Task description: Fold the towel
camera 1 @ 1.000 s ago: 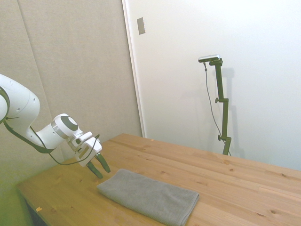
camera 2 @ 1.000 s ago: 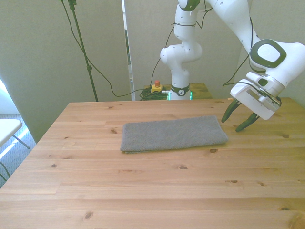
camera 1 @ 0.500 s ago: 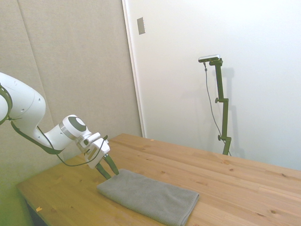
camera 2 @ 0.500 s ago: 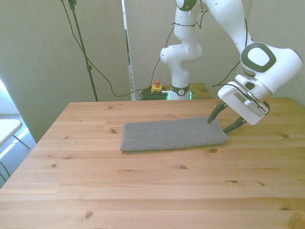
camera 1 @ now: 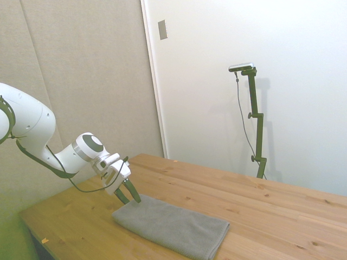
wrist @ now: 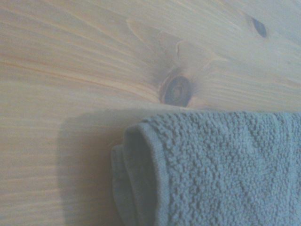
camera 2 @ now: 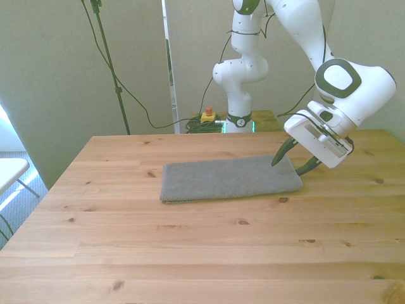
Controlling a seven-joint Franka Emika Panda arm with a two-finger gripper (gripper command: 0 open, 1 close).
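Straddling the towel (camera 2: 229, 178) end, spread fingers (camera 2: 280, 154) partly hidden.

The towel (camera 2: 229, 178) is grey cloth, matt, with a nubbly terry loop that shows plainly in the wrist view (wrist: 225, 169); its edge there is rolled over in soft, thick layers. Under it the worktop (camera 2: 190, 253) is pale wood, smooth with a faint sheen, streaked with grain and dotted with dark knots, one just beside the towel's corner (wrist: 177, 90). The arm (camera 2: 354, 88) above the towel's end is glossy white plastic, and its fingers (camera 2: 279, 154) look dark and dull.
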